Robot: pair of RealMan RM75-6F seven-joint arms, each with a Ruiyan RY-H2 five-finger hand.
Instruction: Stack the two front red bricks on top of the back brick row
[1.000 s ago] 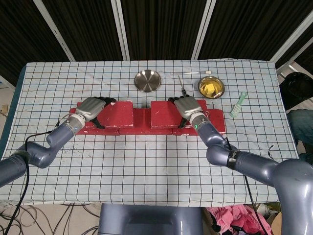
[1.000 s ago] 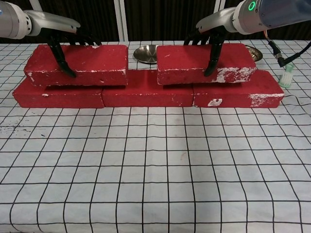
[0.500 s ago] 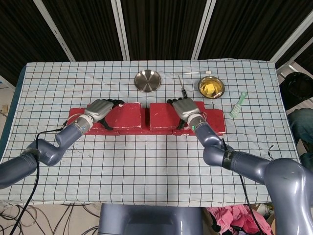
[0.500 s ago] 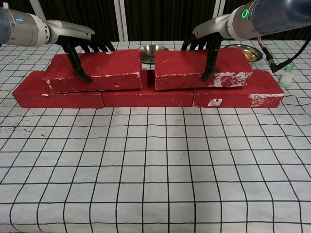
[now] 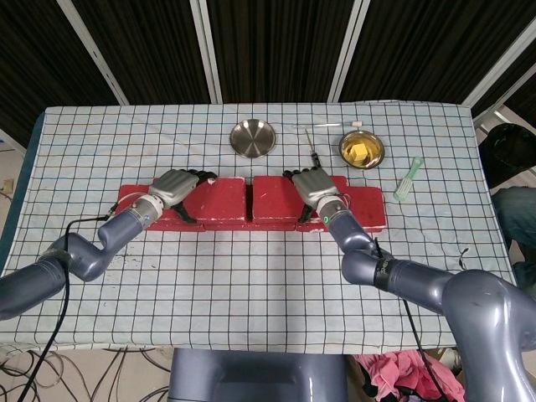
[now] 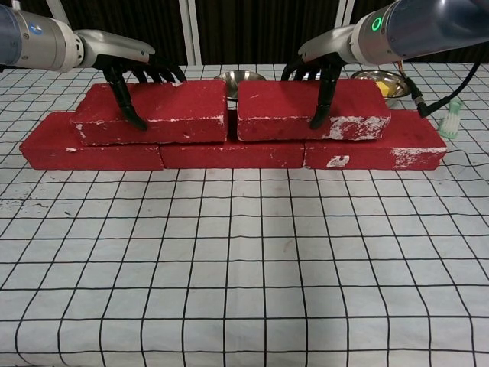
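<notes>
Nearest the robot lies bare checked cloth [image 6: 244, 252]. Beyond it, around the middle of the table, a row of three red bricks [image 6: 233, 154] runs from 9 o'clock to 3 o'clock, end to end.

On top of that row sit two more bricks. The left brick [image 6: 164, 111] rests over the left and middle bricks of the row, and the right brick [image 6: 306, 111] over the middle and right ones. Their inner ends stand just beside each other at the centre; from the chest view I cannot tell for sure whether they touch or keep a thin gap.

The left hand [image 6: 134, 76] is clamped on the left brick, thumb down the near face and fingers [image 5: 201, 176] hooked over the far edge. The right hand [image 6: 317, 73] grips the right brick the same way, thumb down the near face, fingers [image 5: 295, 174] over the back.

Further off, towards 12 o'clock, stands an empty steel bowl [image 5: 253, 137]. At about 1 o'clock there is a second bowl [image 5: 362, 151] with something yellow in it, and a thin tool [image 5: 312, 149] lies between the two bowls. At 2 o'clock, near the table's right edge, lies a green brush [image 5: 409, 177].
</notes>
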